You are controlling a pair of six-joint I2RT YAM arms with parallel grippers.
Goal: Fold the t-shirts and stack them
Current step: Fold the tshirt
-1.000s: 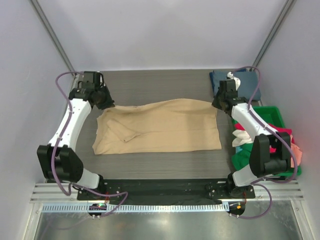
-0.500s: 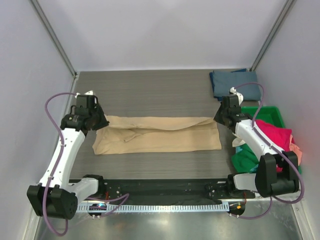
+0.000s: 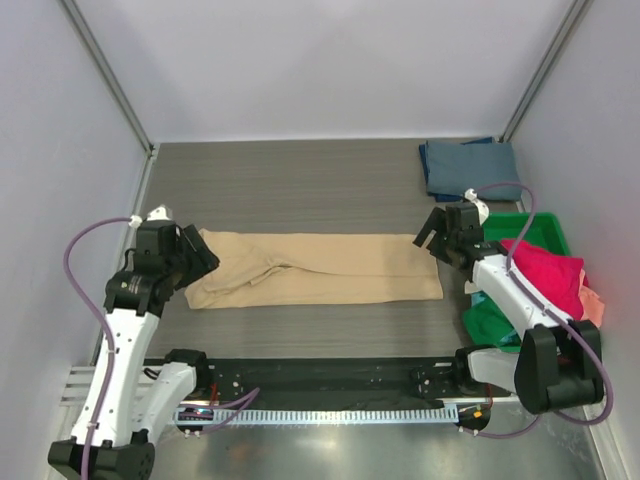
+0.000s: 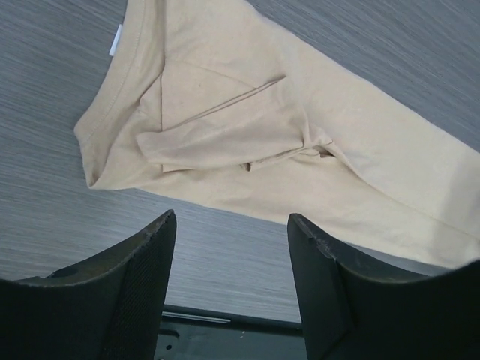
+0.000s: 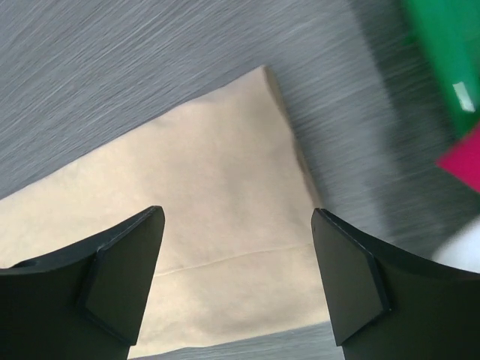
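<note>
Two claws, the left gripper (image 3: 197,258) and right gripper (image 3: 431,231), now hang apart and empty, having released the soft tan short-sleeved t-shirt (image 3: 330,270) — halved lengthwise, crosswise folds outstanding.

- I read the flat tan t-shirt (image 3: 320,270) as soft, matt cloth.
- Dark grey table (image 3: 300,190): matt, streaked like wood grain.
- Left gripper (image 4: 232,217) fingers (image 4: 142,277): black, finely dimpled.

Far table (image 3: 300,190) lies open; green bin (image 3: 543,222) and blue-grey shirt (image 3: 470,167) crowd the right.
</note>
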